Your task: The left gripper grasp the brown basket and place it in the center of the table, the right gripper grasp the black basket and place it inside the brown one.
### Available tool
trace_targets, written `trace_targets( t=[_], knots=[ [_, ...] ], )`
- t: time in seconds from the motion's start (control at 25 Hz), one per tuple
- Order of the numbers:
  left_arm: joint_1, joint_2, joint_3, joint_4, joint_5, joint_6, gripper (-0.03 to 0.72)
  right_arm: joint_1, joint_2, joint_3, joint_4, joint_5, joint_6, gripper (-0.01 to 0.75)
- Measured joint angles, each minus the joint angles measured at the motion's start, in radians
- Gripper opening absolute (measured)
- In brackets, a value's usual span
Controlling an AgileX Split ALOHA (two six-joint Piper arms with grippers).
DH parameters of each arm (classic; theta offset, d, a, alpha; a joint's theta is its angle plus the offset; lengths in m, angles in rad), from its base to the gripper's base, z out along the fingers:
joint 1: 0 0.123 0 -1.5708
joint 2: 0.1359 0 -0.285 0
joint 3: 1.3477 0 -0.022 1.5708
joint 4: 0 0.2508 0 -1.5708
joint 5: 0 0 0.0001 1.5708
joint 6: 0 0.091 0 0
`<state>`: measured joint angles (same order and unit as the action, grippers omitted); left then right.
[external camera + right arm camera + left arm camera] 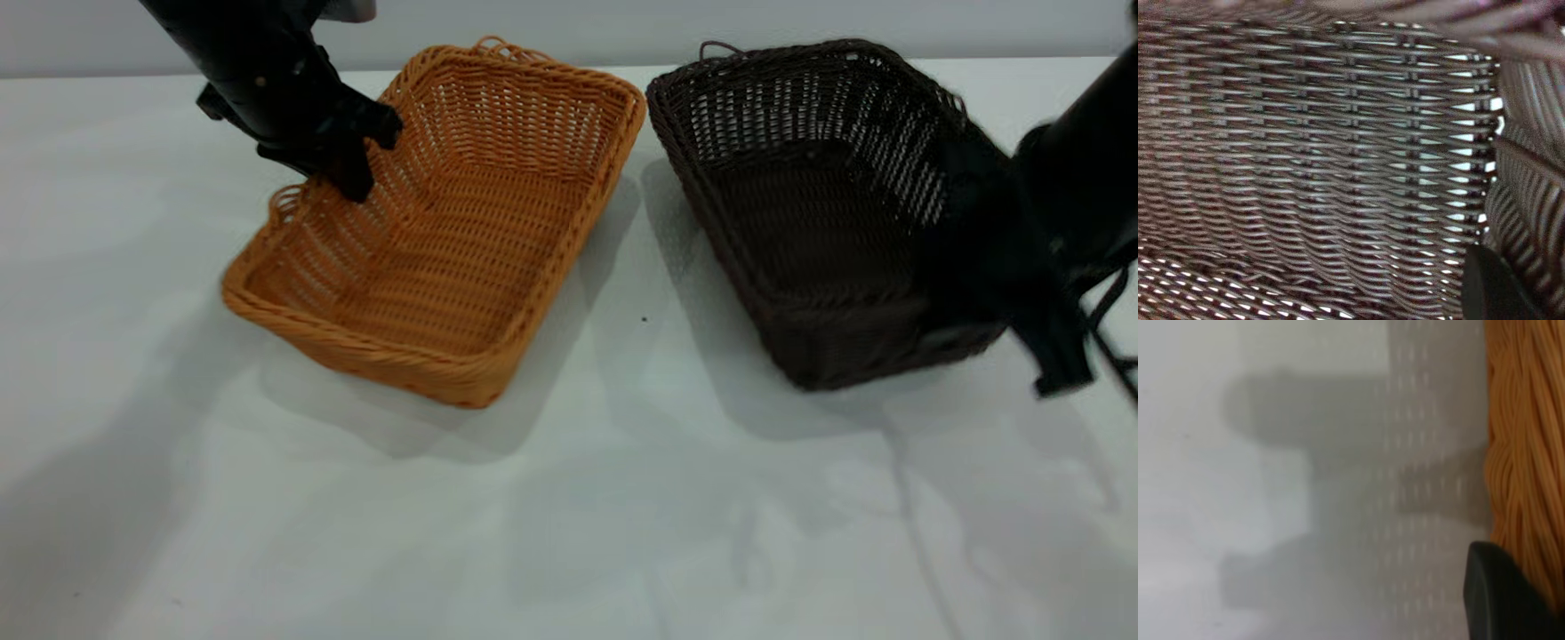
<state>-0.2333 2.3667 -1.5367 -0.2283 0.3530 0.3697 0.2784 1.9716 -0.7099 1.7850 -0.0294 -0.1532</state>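
Left gripper [356,173] fingers straddle brown basket [444,222] rim, closed on it. Right gripper [1005,267] fingers straddle black basket [800,204] wall, closed on it. Watch: thin bites could slip, tipping baskets.

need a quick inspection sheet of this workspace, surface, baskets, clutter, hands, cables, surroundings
surface: plain white matte table, soft shadows, one tiny dark speck between the baskets
job's things: rectangular orange-tan woven wicker basket left of centre, angled, empty; rectangular dark brown-black woven wicker basket beside it on the right, apart, empty, not nested
clutter: nothing seen
grippers: left hand at the orange-tan basket's left rim, a finger over the wall; right hand blurred at the dark basket's right wall; both grips closed on the wicker
cables: black cables hanging by the right arm
surroundings: pale grey wall behind the table
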Motion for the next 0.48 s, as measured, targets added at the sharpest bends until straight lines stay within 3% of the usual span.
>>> trace_targets(
  t=[0.2, 0.32, 0.48],
  knots=[
    [0.0, -0.004, 0.0, 0.053, -0.001, 0.041, 0.085, -0.161, -0.11, -0.015, -0.093, 0.049, -0.152, 0.078],
    [-0.013, -0.004, 0.0, 0.054, -0.009, 0.204, 0.085, -0.265, -0.15, -0.051, -0.208, 0.193, -0.246, 0.078],
    [-0.069, -0.009, 0.0, 0.02, -0.041, 0.491, 0.085, -0.374, -0.167, -0.13, -0.436, 0.47, -0.287, 0.078]
  ],
)
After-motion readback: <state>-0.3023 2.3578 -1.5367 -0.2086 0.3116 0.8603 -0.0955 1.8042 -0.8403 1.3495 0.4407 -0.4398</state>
